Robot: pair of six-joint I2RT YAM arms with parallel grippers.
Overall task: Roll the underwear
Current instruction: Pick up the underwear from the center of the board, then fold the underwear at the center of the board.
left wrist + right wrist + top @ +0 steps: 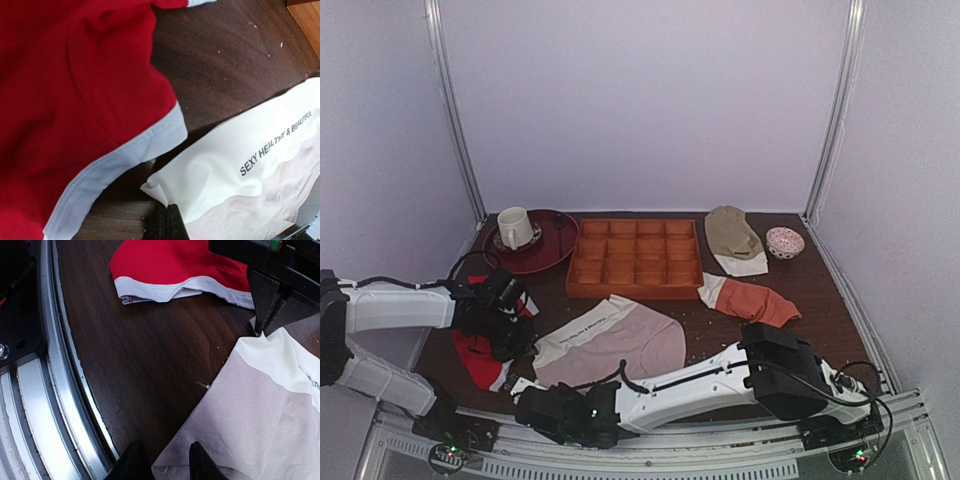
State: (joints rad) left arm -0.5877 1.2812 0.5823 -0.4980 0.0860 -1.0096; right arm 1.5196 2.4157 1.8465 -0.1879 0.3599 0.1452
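underwear [620, 340] flat, unrolled on counter [150, 355], front centre, just beside red garment [75, 100]. left gripper [261, 327] pinched shut on white waistband corner. right gripper [167, 462] part-open, fingers astride near cloth edge, not clamped.

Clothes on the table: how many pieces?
4: red cloth garment with white trim near left; pinkish-beige cloth briefs with white waistband in the middle; an orange-rust cloth garment right of them; an olive-tan cloth garment back right. The arms may hide more.
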